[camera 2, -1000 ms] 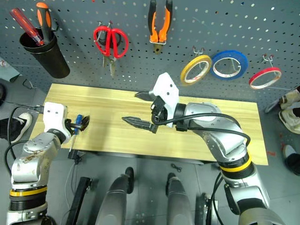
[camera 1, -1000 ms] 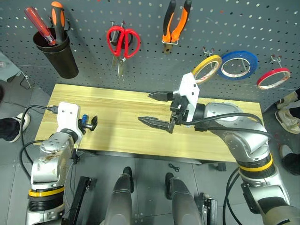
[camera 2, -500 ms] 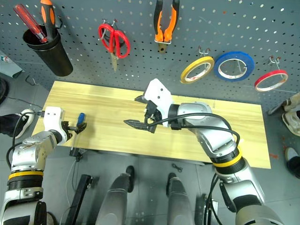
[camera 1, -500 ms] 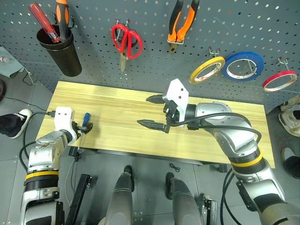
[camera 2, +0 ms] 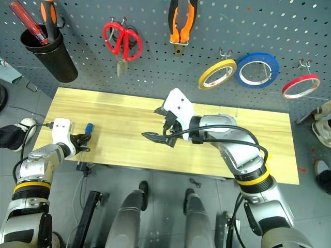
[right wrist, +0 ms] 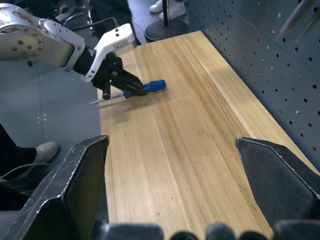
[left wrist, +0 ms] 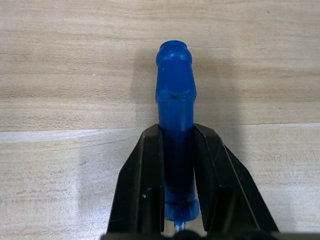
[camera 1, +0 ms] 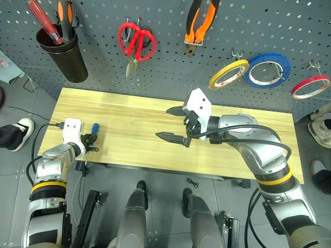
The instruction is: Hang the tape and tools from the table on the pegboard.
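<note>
The blue-handled screwdriver (camera 1: 94, 127) lies at the left front edge of the wooden table (camera 1: 134, 116), its shaft sticking out past the edge. My left gripper (left wrist: 177, 131) is shut on the blue handle (right wrist: 155, 85). My right gripper (camera 1: 164, 123) hovers open over the table's middle with nothing between its fingers. On the pegboard (camera 1: 289, 31) hang the red-handled scissors (camera 1: 136, 41), the orange-and-black pliers (camera 1: 199, 23) and the yellow tape (camera 1: 228, 74).
A blue roll (camera 1: 265, 71) and a red roll (camera 1: 310, 86) hang to the right of the yellow tape. A black cup (camera 1: 64, 59) with red and orange screwdrivers hangs at the upper left. A person's shoe (camera 1: 13, 133) is on the floor to the left.
My left gripper has sunk to the table edge and shut on the screwdriver's blue handle. The right gripper stays open over the table's middle. The camera has shifted a little.
</note>
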Robot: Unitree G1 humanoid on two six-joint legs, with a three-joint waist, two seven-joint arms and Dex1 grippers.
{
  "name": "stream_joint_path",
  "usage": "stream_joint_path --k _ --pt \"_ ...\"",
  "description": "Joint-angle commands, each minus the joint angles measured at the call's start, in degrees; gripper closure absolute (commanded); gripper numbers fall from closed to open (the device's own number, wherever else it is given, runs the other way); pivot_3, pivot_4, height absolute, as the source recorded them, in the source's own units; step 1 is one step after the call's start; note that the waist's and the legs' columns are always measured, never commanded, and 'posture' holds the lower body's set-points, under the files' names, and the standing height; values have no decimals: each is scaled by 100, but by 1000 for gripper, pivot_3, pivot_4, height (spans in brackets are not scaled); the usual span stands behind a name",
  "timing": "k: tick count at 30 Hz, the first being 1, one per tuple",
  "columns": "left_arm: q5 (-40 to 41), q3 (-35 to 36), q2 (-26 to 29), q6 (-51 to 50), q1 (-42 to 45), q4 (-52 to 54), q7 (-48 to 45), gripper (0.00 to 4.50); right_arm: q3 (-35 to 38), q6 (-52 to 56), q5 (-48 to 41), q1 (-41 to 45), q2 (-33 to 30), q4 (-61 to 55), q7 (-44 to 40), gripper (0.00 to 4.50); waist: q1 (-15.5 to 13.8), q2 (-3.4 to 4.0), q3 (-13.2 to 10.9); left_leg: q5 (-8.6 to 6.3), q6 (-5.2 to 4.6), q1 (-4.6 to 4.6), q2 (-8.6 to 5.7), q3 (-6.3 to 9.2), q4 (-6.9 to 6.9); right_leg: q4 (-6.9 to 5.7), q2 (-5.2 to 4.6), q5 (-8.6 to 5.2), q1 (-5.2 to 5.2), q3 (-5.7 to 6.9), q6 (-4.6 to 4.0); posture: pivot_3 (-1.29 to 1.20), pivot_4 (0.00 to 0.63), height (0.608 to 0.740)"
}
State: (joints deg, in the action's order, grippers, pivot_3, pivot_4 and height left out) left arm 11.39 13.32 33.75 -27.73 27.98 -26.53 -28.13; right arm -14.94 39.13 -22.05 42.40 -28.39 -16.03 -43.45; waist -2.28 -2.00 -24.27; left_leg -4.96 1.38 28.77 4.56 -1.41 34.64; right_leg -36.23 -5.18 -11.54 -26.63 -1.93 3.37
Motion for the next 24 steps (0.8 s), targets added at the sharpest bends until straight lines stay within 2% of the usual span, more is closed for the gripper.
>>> stream_joint_path --k 1,7,9,12,17,21,24 --pt "94 89 -49 -164 -344 857 135 4152 211 -140 -33 61 53 -122 -45 0 0 0 0 0 0 3 0 0 0 1 1 0 -1 0 0 106 473 740" --pt "337 222 -418 -797 -1355 4351 708 4152 1179 267 -1340 39 300 -621 -193 0 -46 -5 3 0 1 32 3 3 -4 1 3 4 -21 5 3 141 423 740" --pt "327 197 -549 -1046 -1281 5383 1044 4152 1506 402 -1712 248 410 -634 -50 0 -73 -7 4 1 2 36 4 5 -3 1 5 5 -21 8 4 167 405 740" --pt "239 121 -661 -1384 -955 6182 1456 4152 1821 548 -2099 556 523 -518 132 0 -130 -12 12 11 23 39 3 4 -2 8 4 19 -20 10 10 193 375 740" --pt "-256 -280 -517 -1174 250 6458 1822 4152 2120 530 -2425 1023 677 -268 421 0 -186 -19 43 4 44 38 3 3 -1 14 10 31 -18 10 13 214 341 740" --pt "-1004 -378 -254 -507 1513 5677 2241 4152 2205 411 -2506 1371 884 -130 702 0 -197 -26 53 28 22 59 2 5 6 14 13 39 -32 15 18 202 324 740" --pt "-1199 -301 -186 -39 2201 4937 2430 4152 2249 379 -2532 1546 973 -19 861 0 -205 -37 96 30 21 60 -6 3 0 14 4 42 -34 15 21 202 324 740"
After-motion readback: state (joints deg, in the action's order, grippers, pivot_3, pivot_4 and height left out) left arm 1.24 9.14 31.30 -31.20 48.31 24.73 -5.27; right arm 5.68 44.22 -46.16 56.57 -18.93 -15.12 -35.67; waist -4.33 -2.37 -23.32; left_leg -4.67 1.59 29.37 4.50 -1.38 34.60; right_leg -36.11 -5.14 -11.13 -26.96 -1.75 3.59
